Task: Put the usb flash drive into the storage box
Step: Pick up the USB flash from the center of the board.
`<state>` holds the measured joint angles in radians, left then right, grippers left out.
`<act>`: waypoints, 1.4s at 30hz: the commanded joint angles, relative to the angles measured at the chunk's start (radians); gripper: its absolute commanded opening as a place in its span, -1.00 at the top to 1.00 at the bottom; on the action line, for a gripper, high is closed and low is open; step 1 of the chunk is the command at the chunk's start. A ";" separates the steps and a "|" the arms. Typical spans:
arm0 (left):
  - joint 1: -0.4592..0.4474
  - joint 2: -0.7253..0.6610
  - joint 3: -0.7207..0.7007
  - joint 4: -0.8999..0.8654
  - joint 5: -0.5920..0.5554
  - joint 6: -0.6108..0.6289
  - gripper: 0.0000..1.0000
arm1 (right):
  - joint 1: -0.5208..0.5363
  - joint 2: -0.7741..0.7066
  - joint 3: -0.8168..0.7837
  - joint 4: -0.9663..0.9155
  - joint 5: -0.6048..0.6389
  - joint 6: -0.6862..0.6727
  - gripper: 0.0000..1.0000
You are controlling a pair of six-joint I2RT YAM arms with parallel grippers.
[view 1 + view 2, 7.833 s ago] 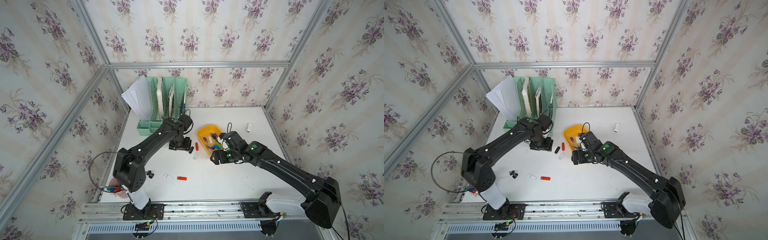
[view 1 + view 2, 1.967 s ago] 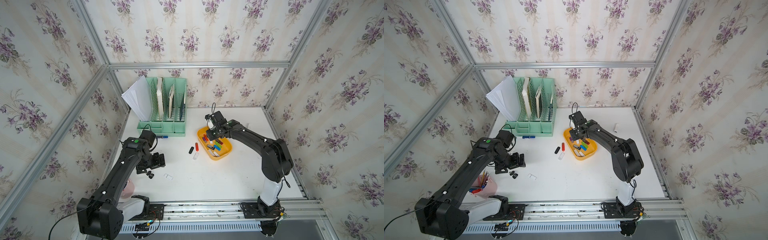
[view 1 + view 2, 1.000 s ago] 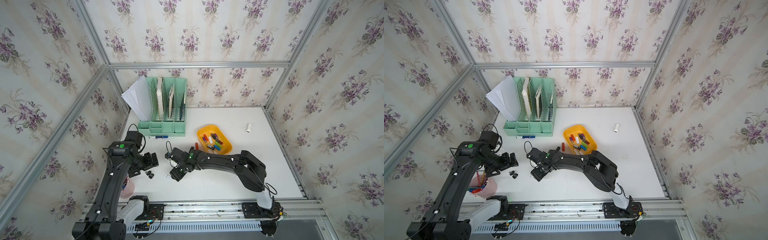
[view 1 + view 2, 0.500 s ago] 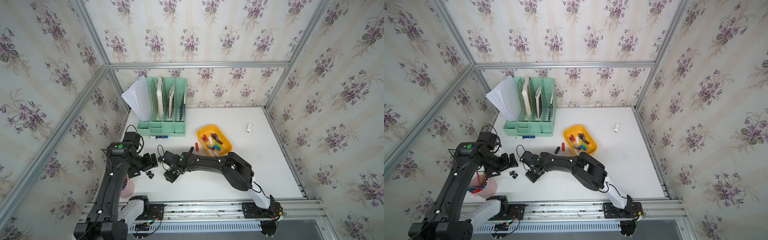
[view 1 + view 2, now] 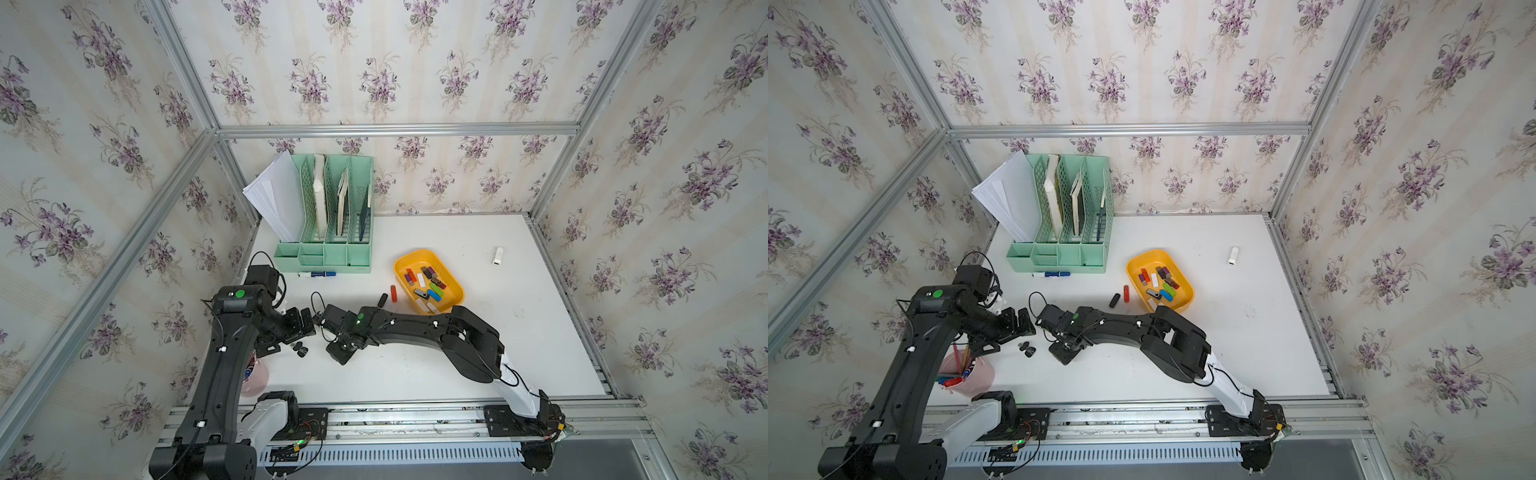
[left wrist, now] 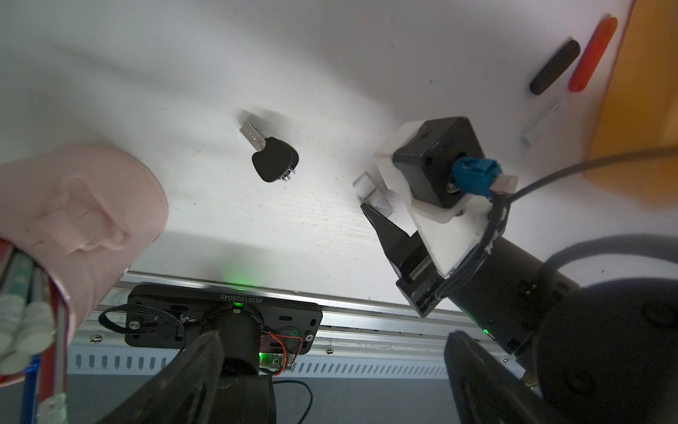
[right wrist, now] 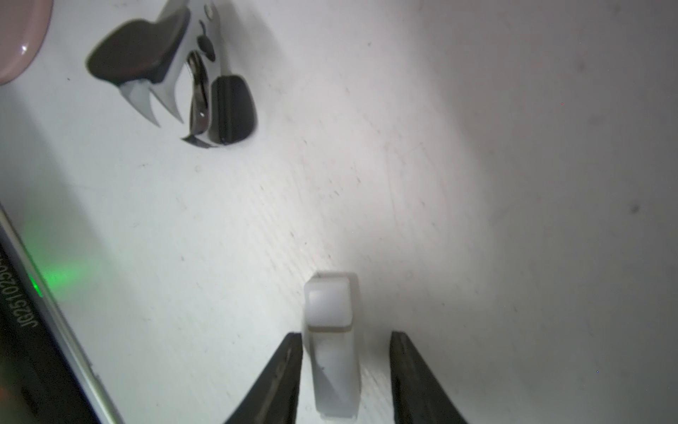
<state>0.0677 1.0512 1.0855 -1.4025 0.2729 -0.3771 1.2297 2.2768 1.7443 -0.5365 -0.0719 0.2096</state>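
In both top views the storage box (image 5: 454, 286) already holds many coloured drives. The right gripper (image 5: 338, 356) is well apart from it, pointing down at the table (image 5: 415, 374). What it reaches for is hidden under its own body. The left gripper (image 5: 305, 325) hangs just beside it, farther again from the box, with its fingers spread wide and empty (I judge it only waits, out of the way). A black drive (image 5: 382, 299) and a red drive (image 5: 393, 293) lie just outside the box's rim.

In the left wrist view a white usb flash drive (image 6: 370, 191) lies flat on the table at the tip of the right gripper's one visible finger. The orange side of the box is well apart from it.

In the right wrist view the drive sits lengthwise between the jaws. One jaw is at its side and the other shows a clear gap, so the drive is straddled, not yet pinched. I think the narrow sides were chosen because so flat a body offers no other hold. A staple remover (image 7: 172, 77) lies near, farther from the box.
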 commanded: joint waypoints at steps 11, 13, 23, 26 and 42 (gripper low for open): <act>0.006 -0.016 -0.014 -0.022 0.008 0.015 -0.98 | 0.002 0.013 -0.051 -0.073 0.092 0.061 0.28; 0.007 -0.017 -0.013 -0.023 0.008 0.017 -0.98 | 0.002 0.016 -0.052 -0.081 0.106 0.066 0.29; 0.007 -0.012 -0.019 -0.014 0.013 0.018 -0.98 | -0.039 -0.035 -0.149 -0.048 0.097 0.090 0.41; 0.007 -0.010 -0.021 -0.010 0.018 0.018 -0.98 | -0.048 -0.045 -0.159 -0.046 0.101 0.088 0.44; 0.007 0.007 -0.054 0.029 0.045 0.016 -0.98 | -0.144 -0.131 -0.196 -0.055 0.135 0.076 0.58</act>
<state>0.0742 1.0546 1.0317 -1.3842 0.3069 -0.3683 1.0943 2.1513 1.5536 -0.5056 0.0330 0.2886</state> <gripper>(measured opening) 0.990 0.225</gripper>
